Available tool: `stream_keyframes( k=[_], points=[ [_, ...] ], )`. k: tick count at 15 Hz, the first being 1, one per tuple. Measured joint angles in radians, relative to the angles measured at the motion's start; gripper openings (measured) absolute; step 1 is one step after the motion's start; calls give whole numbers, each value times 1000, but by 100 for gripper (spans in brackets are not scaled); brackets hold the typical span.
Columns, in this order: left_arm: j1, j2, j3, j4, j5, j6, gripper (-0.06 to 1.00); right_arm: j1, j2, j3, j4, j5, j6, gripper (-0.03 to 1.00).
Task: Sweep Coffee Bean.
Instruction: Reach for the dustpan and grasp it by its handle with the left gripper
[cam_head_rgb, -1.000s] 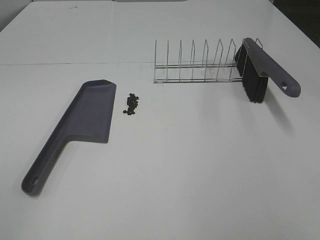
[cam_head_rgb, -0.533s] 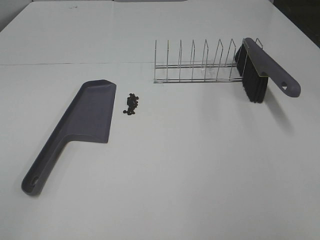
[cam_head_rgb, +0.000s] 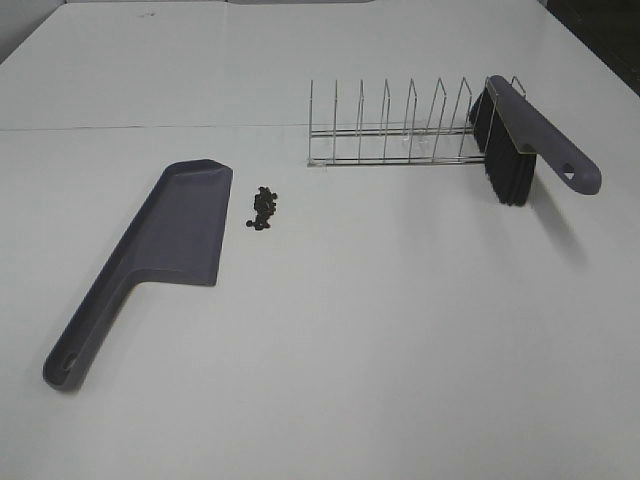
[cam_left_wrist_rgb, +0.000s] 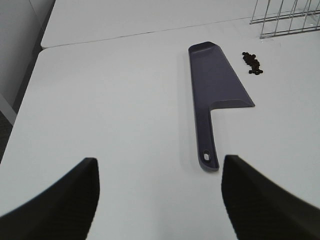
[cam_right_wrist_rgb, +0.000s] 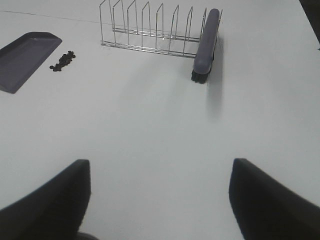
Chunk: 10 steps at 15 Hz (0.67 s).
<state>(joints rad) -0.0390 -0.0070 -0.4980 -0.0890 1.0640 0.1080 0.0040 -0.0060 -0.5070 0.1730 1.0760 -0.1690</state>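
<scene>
My left gripper (cam_left_wrist_rgb: 159, 167) is standing wide and empty in the left wrist view, hanging over the table (cam_left_wrist_rgb: 110, 100). The pan (cam_left_wrist_rgb: 215, 85) is lying ahead of it, handle end nearest. The beans (cam_left_wrist_rgb: 251, 63) are sitting in a small heap just beside the pan's long edge, not touching it. I'm judging this arm's job to be the pan: closing across the handle near its hole and keeping the pan flat on the table.

In the right wrist view my right gripper (cam_right_wrist_rgb: 160, 170) is gaping likewise, with nothing in it. The brush (cam_right_wrist_rgb: 206, 42) is leaning at the end of the rack (cam_right_wrist_rgb: 150, 30), bristles down. I'm planning to take its handle and lift it clear of the wires before swinging over.

In the high view neither gripper is showing. The beans (cam_head_rgb: 263, 208) are lying between the pan (cam_head_rgb: 170, 240) and the rack (cam_head_rgb: 390, 125), well apart from the brush (cam_head_rgb: 520, 135). The rack is the only obstacle I'm seeing. I'm expecting the beans to roll, so short, gentle strokes toward the pan.
</scene>
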Motion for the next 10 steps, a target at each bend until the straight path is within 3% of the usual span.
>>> stream_keyframes(
  k=[10],
  points=[
    [0, 0, 0, 0, 0, 0, 63, 0, 0, 0, 0, 0, 0, 64]
  ],
)
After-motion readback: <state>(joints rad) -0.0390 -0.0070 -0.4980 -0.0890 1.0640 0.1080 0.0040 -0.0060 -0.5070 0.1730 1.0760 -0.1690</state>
